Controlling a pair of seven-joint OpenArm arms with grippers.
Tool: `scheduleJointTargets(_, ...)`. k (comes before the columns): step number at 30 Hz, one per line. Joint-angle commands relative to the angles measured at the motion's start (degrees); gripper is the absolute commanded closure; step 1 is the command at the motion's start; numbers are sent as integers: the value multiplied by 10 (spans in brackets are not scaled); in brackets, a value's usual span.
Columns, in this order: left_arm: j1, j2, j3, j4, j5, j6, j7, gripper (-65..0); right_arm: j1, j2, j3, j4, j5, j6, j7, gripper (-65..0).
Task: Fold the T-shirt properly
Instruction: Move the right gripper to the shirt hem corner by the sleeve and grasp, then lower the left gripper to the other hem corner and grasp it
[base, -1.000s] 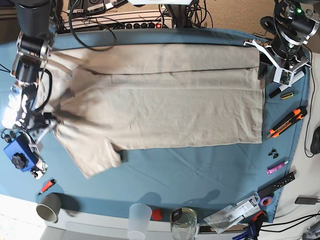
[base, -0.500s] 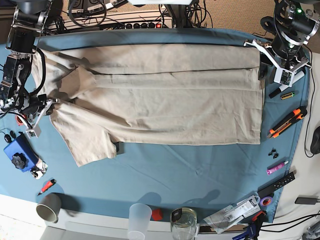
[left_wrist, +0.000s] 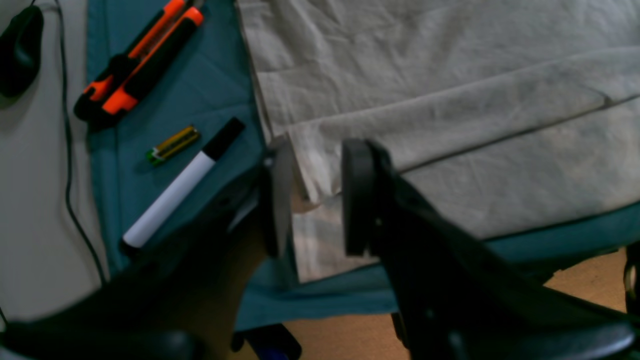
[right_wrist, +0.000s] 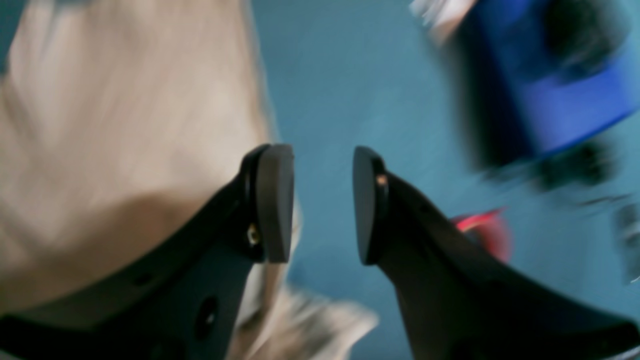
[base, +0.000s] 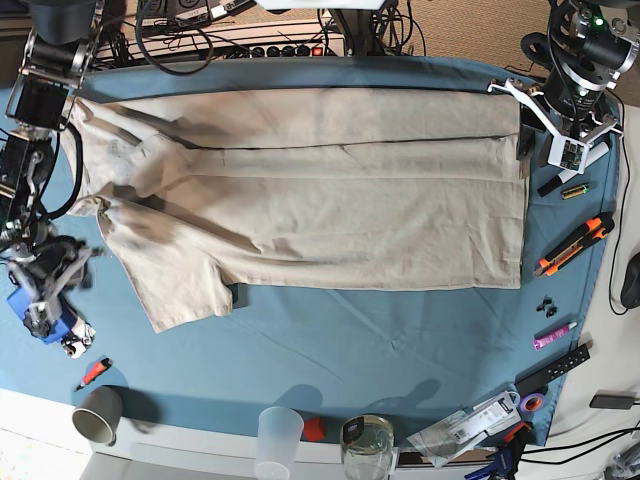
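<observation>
Black right gripper (right_wrist: 324, 205) has let go of beige cotton T-shirt (base: 350, 220), drifted toward blue plastic object (base: 45, 310); jaws apart, empty. Left gripper (left_wrist: 310, 200) also apart, above shirt's far corner from blue thing. Mid-fold, looks like; next: regrip bunched edge, straighten.

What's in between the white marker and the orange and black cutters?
In the left wrist view, a small yellow-green battery lies between the white marker and the cutters.
</observation>
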Motion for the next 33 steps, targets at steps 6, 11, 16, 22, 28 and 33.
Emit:
scheduleJointTargets(6, 2, -4, -2, 9, -3, 2, -16, -185, 76, -5, 3, -126, -13, -9, 54, -205)
scheduleJointTargets(11, 2, -4, -2, 9, -8, 2, -21, -185, 131, -27, 3, -258, -25, 45, 85, -205)
scheduleJointTargets(16, 2, -4, -2, 9, -13, 1, -20, -185, 162, -59, 3, -328, -62, 45, 130, -205)
scheduleJointTargets(22, 2, -5, -2, 9, -13, 1, -23, -185, 169, -100, 3, -378, -120, 21, 165, -204)
scheduleJointTargets(28, 0, -5, -2, 9, -13, 1, -60, -185, 167, -107, 3, -402, -129, 16, 162, -204)
scheduleJointTargets(33, -42, -5, -1, 9, -12, 2, -85, -185, 167, -106, 3, -401, -119, 16, 138, -204)
